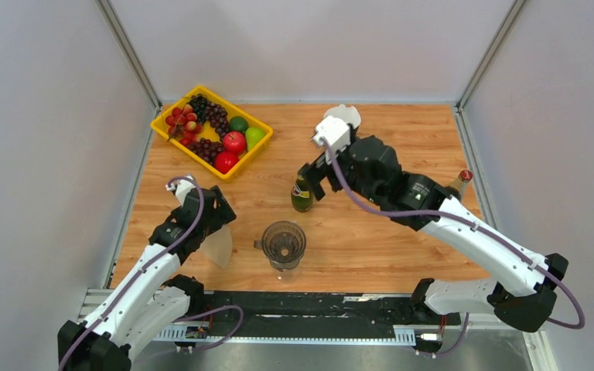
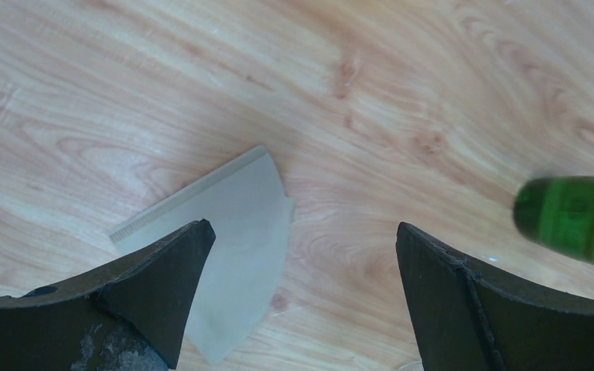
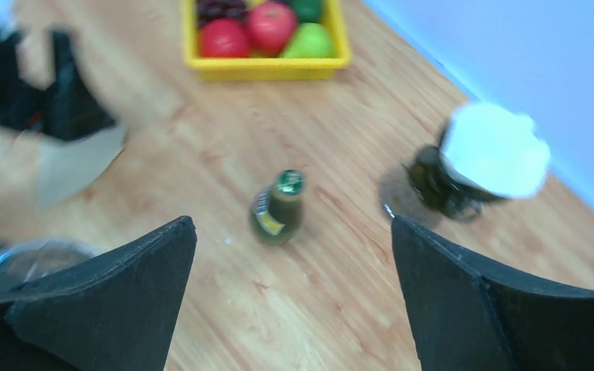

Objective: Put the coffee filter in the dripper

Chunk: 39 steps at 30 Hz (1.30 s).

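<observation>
A beige coffee filter (image 1: 221, 247) lies flat on the wooden table, left of the clear glass dripper (image 1: 282, 243) near the front edge. My left gripper (image 1: 207, 226) hovers just above the filter and is open and holds nothing. In the left wrist view the filter (image 2: 240, 224) lies partly under the left finger (image 2: 155, 286) and partly under the gap of the gripper (image 2: 302, 232). My right gripper (image 1: 313, 184) is open and empty over the middle of the table. Its view is blurred and shows the filter (image 3: 73, 166) and the dripper (image 3: 31, 259) at the left.
A green bottle (image 1: 302, 193) stands under the right gripper, behind the dripper. A yellow tray (image 1: 172, 117) of fruit sits at the back left. A dark stand holding a white paper (image 3: 495, 151) is at the back centre. A brown bottle (image 1: 461, 181) stands at the right edge.
</observation>
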Motion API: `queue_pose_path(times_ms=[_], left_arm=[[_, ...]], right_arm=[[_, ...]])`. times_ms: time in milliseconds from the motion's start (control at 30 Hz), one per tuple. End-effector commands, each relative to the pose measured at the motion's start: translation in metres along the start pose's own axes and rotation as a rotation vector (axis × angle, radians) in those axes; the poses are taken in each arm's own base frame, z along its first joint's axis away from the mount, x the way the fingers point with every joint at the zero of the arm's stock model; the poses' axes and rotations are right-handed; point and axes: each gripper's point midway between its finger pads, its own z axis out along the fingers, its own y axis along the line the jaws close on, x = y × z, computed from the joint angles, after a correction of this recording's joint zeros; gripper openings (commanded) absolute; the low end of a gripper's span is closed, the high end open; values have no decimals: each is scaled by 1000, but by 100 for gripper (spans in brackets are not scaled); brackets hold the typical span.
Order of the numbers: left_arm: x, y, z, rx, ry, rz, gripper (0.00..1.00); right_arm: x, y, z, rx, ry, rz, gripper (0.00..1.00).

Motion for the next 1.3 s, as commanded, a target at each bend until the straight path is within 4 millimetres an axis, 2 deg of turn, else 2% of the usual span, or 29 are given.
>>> queue_pose_path(times_ms=[0, 100, 267, 333, 500, 733, 900, 1267], left_arm=[[13, 9, 4, -38, 104, -2, 100], [24, 20, 7, -88, 137, 12, 100], [37, 21, 17, -104, 190, 21, 100], [40, 21, 21, -122, 214, 38, 100], [52, 22, 34, -159, 283, 84, 100], [59, 22, 44, -194, 336, 140, 94], [60, 20, 48, -210, 343, 171, 90], [75, 8, 60, -184, 408, 220, 83]], right_arm=[[5, -55, 6, 232, -30, 367, 100], [37, -72, 12, 314, 27, 447, 100], [100, -98, 16, 438, 130, 575, 100], [120, -100, 17, 459, 169, 595, 100], [149, -98, 22, 483, 227, 612, 100], [177, -95, 25, 501, 272, 616, 100], [188, -94, 24, 510, 289, 618, 100], [187, -101, 17, 531, 263, 614, 100]])
